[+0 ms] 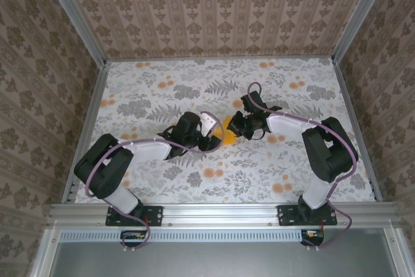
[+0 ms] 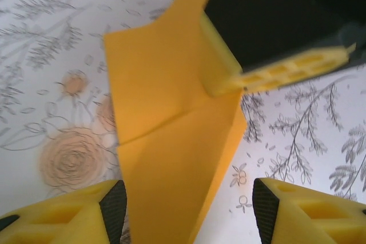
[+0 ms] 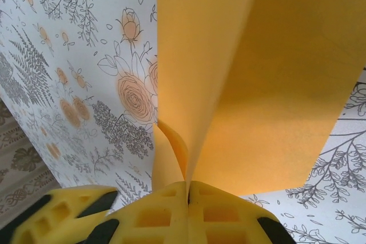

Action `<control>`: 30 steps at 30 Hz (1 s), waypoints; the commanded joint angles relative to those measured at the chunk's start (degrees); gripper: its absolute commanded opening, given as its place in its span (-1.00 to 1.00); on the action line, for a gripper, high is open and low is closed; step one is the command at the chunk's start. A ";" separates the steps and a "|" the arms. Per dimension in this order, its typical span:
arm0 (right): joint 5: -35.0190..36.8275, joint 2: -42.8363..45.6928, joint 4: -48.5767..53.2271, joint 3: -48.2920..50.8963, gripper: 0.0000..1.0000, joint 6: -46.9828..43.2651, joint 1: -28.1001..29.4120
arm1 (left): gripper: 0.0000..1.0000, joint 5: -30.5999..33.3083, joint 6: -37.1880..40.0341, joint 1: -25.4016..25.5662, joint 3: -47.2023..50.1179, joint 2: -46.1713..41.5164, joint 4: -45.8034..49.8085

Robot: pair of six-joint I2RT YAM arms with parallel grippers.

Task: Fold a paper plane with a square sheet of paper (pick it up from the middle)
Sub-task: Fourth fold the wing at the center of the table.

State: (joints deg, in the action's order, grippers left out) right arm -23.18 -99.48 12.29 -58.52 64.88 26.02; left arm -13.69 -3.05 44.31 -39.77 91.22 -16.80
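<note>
The orange-yellow paper [image 1: 228, 132] is held just above the floral cloth at mid-table, between the two grippers. It is folded, with a centre crease and angled flaps [image 2: 166, 118]. My right gripper [image 1: 237, 125] is shut on the paper's folded edge [image 3: 187, 190], and the sheets [image 3: 274, 84] fan out and up from the pinch. One of its fingers [image 2: 286, 71] shows in the left wrist view, clamped on the paper's upper right. My left gripper [image 1: 213, 135] is open [image 2: 189, 212]. The lower part of the paper hangs between its pads [image 2: 114, 210] without being gripped.
The floral cloth [image 1: 194, 89] covers the whole table. Patterned walls [image 1: 39, 63] and metal frame rails [image 1: 87, 121] close in the left, right and back. Both arm bases sit at the near rail [image 1: 214, 212].
</note>
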 commanded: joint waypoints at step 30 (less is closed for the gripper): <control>-5.12 4.70 1.52 1.62 -0.09 -9.73 -3.40 | -0.77 -11.28 3.20 0.42 -1.48 8.69 -6.30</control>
State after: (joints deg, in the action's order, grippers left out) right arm -26.63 -98.67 15.11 -59.13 58.26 23.75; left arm -21.19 4.27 44.93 -41.01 98.98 -20.10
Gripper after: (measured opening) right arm 0.437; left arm 0.117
